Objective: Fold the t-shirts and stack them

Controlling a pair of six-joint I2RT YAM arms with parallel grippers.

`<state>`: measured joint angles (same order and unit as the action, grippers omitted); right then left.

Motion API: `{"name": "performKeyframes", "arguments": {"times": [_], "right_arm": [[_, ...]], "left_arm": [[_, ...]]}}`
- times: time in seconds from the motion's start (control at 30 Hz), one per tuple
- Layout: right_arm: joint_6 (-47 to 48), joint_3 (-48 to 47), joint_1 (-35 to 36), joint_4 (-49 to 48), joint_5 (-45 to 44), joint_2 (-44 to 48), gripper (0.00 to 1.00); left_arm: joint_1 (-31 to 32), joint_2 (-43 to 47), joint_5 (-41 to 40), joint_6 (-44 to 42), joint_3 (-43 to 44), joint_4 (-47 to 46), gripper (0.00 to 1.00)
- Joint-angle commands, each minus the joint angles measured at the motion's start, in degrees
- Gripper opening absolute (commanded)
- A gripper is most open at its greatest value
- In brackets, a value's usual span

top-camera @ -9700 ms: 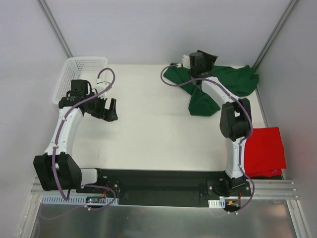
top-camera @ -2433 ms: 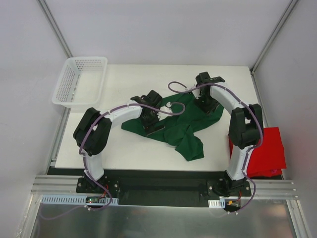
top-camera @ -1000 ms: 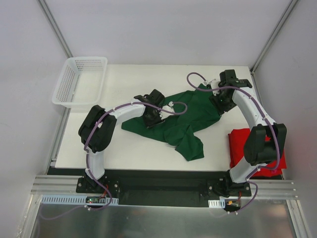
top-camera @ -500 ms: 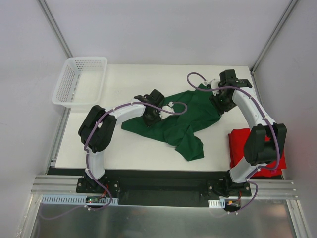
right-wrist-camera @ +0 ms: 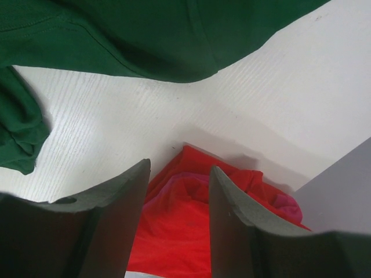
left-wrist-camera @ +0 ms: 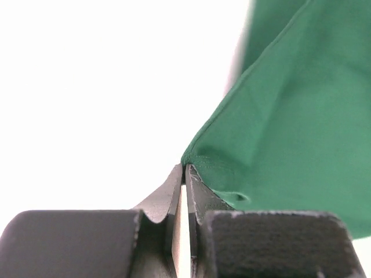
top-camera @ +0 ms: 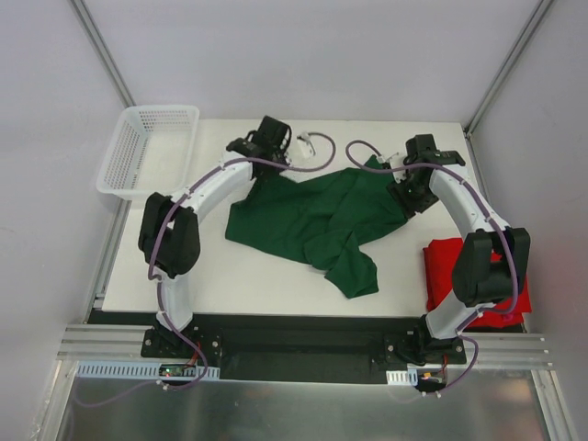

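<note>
The dark green t-shirt (top-camera: pixel 303 216) lies partly spread in the middle of the table. My left gripper (top-camera: pixel 267 165) is at the shirt's far left corner. In the left wrist view this gripper (left-wrist-camera: pixel 185 168) is shut on the hem of the green t-shirt (left-wrist-camera: pixel 290 127). My right gripper (top-camera: pixel 407 193) hovers by the shirt's right edge. In the right wrist view it (right-wrist-camera: pixel 179 166) is open with nothing between the fingers, and the green t-shirt (right-wrist-camera: pixel 145 35) lies beyond it. The red t-shirt (top-camera: pixel 441 276) lies folded at the table's right edge, below the jaws (right-wrist-camera: pixel 179 231).
A white mesh basket (top-camera: pixel 161 108) stands at the far left corner of the white table (top-camera: pixel 211 276). Grey walls close the table in at the back and on both sides. A purple cable loops from each arm.
My left gripper has shut on the green shirt's hem and carried it toward the far side, stretching the shirt's left part out. The right arm has moved toward the near side.
</note>
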<state>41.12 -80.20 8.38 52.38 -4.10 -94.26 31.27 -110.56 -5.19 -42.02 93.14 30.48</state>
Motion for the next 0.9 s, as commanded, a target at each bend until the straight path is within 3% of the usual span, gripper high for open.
{"name": "performKeyframes", "arguments": {"times": [0.0, 0.07, 0.17, 0.2, 0.23, 0.27, 0.4, 0.53, 0.7, 0.87], "right_arm": [[-0.61, 1.1, -0.03, 0.09, 0.32, 2.94, 0.49], [-0.69, 1.89, -0.03, -0.08, 0.67, 3.29, 0.49], [-0.78, 3.12, -0.03, -0.17, 1.28, 3.73, 0.49], [-0.87, 3.47, -0.03, -0.26, 1.46, 3.9, 0.49], [-0.87, 3.74, -0.03, -0.35, 1.55, 4.17, 0.49], [-0.87, 4.17, -0.12, -0.35, 1.9, 4.34, 0.49], [-0.61, 5.23, -0.03, -0.17, 2.95, 5.83, 0.52], [-0.61, 5.5, 0.06, -0.17, 6.12, 6.98, 0.54], [-0.7, 4.79, 0.58, 0.79, 12.61, 7.86, 0.54], [-1.05, 5.23, 2.34, 1.32, 14.11, 8.21, 0.55]], "left_arm": [[-4.01, -1.83, -7.54, -7.62, 11.26, -6.29, 0.0], [-5.68, -3.95, -11.41, -10.52, 13.37, -11.64, 0.0], [-6.74, -8.6, -19.14, -19.39, 12.16, -26.74, 0.05], [-6.83, -8.96, -21.16, -24.98, 10.93, -36.79, 0.32], [-6.57, -9.32, -23.0, -27.3, 8.13, -40.98, 0.9], [-6.31, -9.32, -26.68, -29.24, 6.8, -44.94, 0.99], [-3.76, -2.66, -26.01, -31.21, -6.28, -50.61, 0.99], [-1.04, 2.27, -25.22, -25.93, -14.55, -42.19, 0.99], [0.37, 5.8, -17.78, -14.18, -16.77, -33.83, 0.99], [0.02, 2.29, -10.73, -8.53, -14.75, -30.75, 0.99]]}}
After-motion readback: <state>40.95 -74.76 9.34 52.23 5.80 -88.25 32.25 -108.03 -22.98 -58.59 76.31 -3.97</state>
